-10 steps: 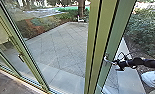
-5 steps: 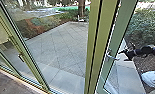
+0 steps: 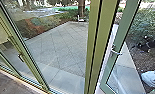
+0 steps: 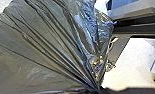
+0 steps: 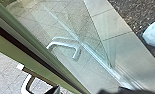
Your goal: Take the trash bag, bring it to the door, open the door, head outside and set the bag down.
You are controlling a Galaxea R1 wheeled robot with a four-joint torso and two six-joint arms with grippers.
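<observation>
Trash bag [image 4: 43, 47] pinched in my left gripper [image 4: 99, 90]; right gripper [image 3: 135, 47], can't tell.
Likely soft, slippery; best hold: gathered neck [image 4: 92, 83].

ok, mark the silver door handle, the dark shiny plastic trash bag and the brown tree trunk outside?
Silver door handle [image 3: 116, 52]: head view, on its lever.
Dark shiny plastic trash bag [image 4: 46, 46]: left wrist view, on its creased side.
Brown tree trunk [image 3: 81, 9]: head view, on its lower bark.
</observation>
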